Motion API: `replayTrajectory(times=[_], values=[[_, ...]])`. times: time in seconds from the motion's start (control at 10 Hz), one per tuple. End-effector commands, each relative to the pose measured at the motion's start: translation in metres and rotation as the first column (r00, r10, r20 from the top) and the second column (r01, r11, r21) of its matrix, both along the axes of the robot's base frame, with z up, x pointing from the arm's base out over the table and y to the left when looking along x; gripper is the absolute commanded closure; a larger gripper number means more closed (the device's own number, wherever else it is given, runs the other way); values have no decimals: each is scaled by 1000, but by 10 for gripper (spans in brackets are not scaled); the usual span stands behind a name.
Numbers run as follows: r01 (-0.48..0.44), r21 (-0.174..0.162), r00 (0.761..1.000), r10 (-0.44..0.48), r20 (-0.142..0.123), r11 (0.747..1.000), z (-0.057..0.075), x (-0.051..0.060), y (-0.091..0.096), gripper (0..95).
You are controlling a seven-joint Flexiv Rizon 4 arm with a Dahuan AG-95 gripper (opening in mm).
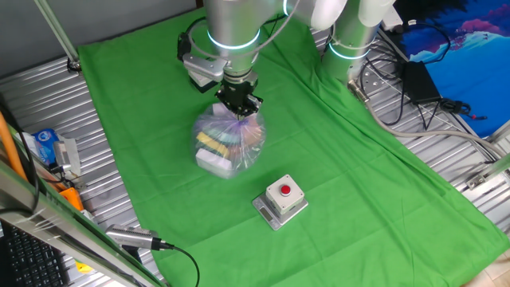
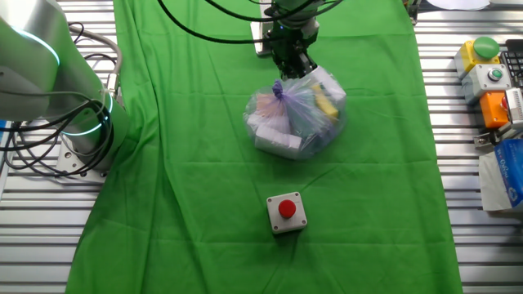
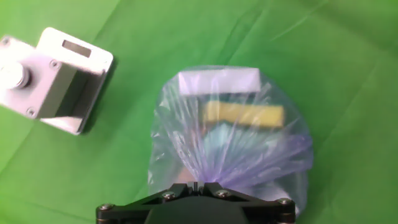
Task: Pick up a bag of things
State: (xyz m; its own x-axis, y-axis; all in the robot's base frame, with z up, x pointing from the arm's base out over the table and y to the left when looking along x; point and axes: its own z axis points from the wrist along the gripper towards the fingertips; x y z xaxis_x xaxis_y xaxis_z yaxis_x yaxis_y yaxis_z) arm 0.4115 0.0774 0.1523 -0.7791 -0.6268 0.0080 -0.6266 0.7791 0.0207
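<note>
The bag of things [image 1: 228,140] is a clear purplish plastic bag with yellow, white, pink and green items inside. It rests on the green cloth [image 1: 159,119]. My gripper [image 1: 239,102] stands right over it and is shut above the bag's gathered knot. In the other fixed view the gripper [image 2: 288,69] is clear of the purple top of the bag [image 2: 296,114]. In the hand view the gripper [image 3: 196,185] has its jaws closed together above the bunched plastic of the bag [image 3: 230,130], with a white block and a yellow block showing through.
A grey box with a red button [image 1: 281,200] sits on the cloth near the bag, also in the other fixed view [image 2: 286,212] and the hand view [image 3: 53,78]. A second arm's base [image 2: 73,106] stands at the cloth's edge. Cables and boxes lie on the metal table around.
</note>
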Motion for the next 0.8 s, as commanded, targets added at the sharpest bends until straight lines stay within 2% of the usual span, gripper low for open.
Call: replayTrajectory(times=[0.1, 0.2, 0.6, 0.7, 0.8], values=[[-33, -4, 999, 33, -2, 999, 1, -1, -1, 950], [-28, -17, 1000, 28, -1, 999, 1, -1, -1, 950], [-27, -25, 1000, 27, -3, 999, 1, -1, -1, 950], [-51, -27, 999, 51, -11, 998, 2, -6, 2, 760], [-52, -33, 999, 52, -10, 998, 2, -12, 8, 760]])
